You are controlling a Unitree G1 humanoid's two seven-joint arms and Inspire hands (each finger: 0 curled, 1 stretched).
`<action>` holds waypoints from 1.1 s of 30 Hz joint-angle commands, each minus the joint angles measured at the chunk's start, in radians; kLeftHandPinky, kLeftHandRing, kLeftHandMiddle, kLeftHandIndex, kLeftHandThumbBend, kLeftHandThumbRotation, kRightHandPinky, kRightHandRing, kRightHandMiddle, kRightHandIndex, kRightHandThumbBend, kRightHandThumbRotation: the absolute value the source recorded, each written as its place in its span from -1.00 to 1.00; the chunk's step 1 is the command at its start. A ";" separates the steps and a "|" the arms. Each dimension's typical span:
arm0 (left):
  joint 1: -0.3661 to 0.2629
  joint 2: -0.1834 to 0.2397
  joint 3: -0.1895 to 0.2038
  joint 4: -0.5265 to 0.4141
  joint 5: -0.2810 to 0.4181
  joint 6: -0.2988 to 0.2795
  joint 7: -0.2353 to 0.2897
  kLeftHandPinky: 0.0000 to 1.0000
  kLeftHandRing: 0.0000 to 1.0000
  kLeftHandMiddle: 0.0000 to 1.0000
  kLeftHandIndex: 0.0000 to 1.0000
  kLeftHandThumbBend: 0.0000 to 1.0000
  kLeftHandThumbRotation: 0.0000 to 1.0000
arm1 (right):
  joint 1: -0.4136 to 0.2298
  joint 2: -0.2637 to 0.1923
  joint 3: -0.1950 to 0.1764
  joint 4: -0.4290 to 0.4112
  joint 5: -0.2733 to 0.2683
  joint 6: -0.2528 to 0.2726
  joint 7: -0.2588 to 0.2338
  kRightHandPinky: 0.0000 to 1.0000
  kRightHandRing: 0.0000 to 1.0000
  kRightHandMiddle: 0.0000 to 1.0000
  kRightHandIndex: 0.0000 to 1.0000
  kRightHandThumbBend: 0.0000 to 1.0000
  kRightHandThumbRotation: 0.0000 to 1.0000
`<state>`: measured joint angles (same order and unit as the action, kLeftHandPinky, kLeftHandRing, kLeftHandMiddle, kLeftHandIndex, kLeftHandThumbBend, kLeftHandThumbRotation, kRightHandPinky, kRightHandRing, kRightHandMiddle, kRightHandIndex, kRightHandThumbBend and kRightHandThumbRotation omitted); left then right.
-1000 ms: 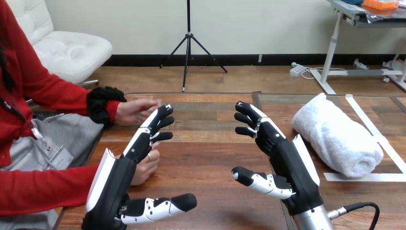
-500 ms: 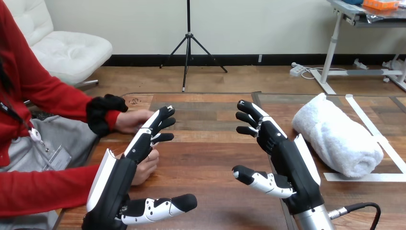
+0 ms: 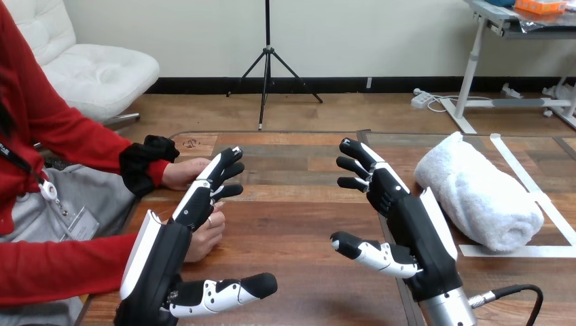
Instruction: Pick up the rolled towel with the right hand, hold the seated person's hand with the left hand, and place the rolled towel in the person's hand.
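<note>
Moved: person's upper hand (image 3: 182, 173) has been drawn lower, nearer the table's (image 3: 292, 224) left edge.
Left hand (image 3: 166, 261): released, fingers straight, over the person's lower hand (image 3: 205, 239).
Right hand (image 3: 414, 238): spread, nothing grasped.
Rolled towel (image 3: 479, 193): laid near the right edge, untouched.

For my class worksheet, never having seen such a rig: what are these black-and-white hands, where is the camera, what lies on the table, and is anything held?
The camera sits on a humanoid robot's head, looking down over a wooden table. The machine hands are the robot's own: left hand and right hand, both open, holding nothing. A rolled towel lies on the table, right of the right hand, untouched. A person at the left rests a farther hand and a nearer hand by the robot's left hand; contact is unclear.
</note>
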<state>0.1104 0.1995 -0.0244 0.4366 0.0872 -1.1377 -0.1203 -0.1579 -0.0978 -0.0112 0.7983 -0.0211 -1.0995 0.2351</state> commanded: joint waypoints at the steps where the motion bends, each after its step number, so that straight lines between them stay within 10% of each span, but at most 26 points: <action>1: -0.041 0.001 0.001 -0.020 -0.007 -0.001 0.001 0.60 0.79 0.86 0.85 1.00 0.08 | -0.023 -0.017 -0.006 -0.068 0.013 0.014 -0.010 0.58 0.75 0.83 0.80 1.00 0.09; 18: -0.038 -0.004 0.002 -0.028 0.000 0.004 0.003 0.59 0.79 0.86 0.85 1.00 0.08 | -0.022 -0.029 -0.015 -0.113 -0.008 0.061 -0.048 0.55 0.71 0.77 0.77 1.00 0.03; 33: -0.041 -0.003 -0.006 -0.027 -0.013 0.005 -0.006 0.60 0.79 0.87 0.86 1.00 0.09 | -0.019 -0.072 -0.044 -0.265 -0.084 0.227 -0.139 0.49 0.65 0.72 0.73 1.00 0.04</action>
<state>0.1105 0.1983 -0.0249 0.4365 0.0880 -1.1330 -0.1243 -0.1462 -0.1329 -0.0275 0.6250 -0.0968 -0.9153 0.1269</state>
